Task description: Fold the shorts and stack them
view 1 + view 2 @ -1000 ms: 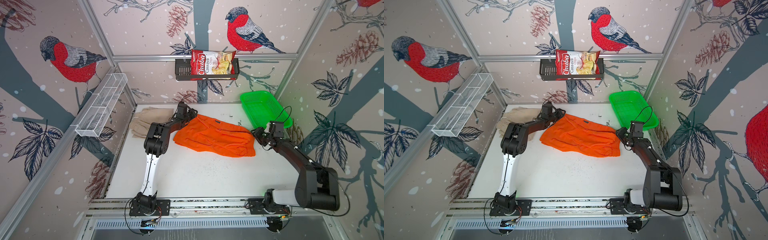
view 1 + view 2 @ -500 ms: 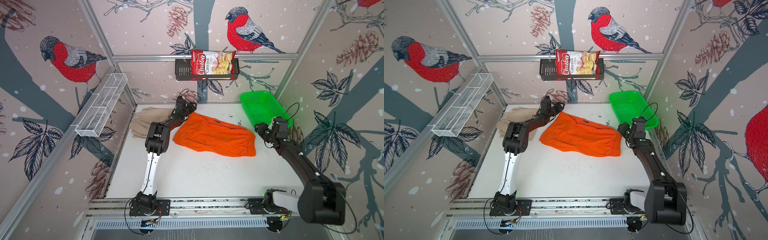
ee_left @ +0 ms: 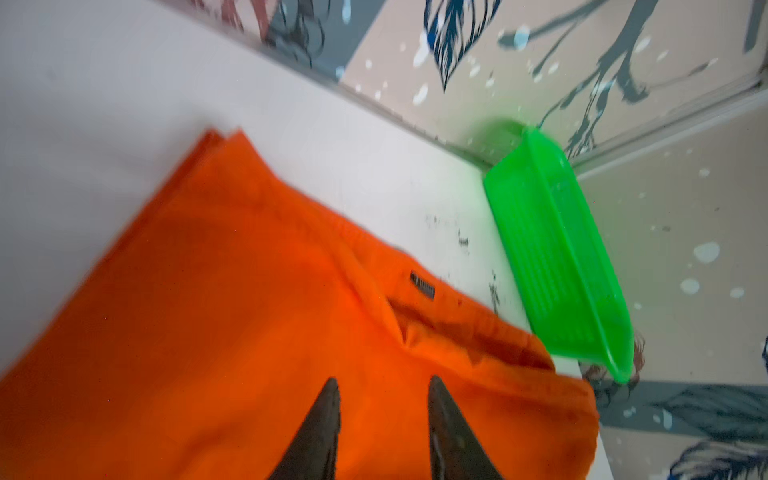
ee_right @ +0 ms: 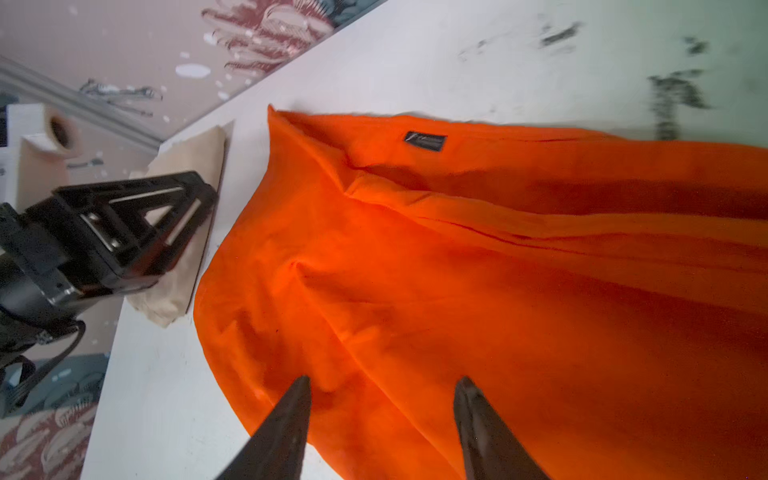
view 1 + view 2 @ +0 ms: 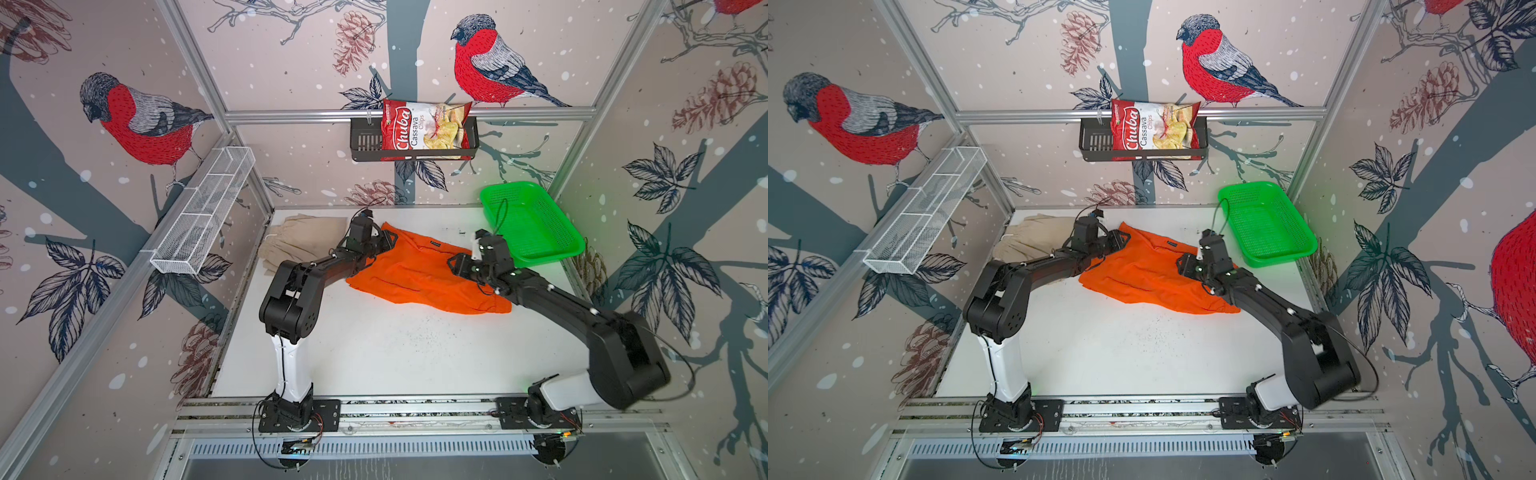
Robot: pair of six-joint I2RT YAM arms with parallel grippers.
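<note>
Where orange shorts (image 5: 415,276) lie, left gripper (image 3: 380,380) and right gripper (image 4: 382,380) lean inward.

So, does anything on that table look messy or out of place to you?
The orange shorts lie crumpled and slanted across the table, unfolded. The beige shorts lie apart in the far left corner, so nothing is stacked. Dark scuff marks smear the white surface near the green basket.

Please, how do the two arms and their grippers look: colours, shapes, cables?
Both arms are mostly black, boxy links: the left arm and right arm each have one white link near the base. Thin black cables loop at the wrists. The left gripper and right gripper have dark, tapered, pointed fingers.
</note>
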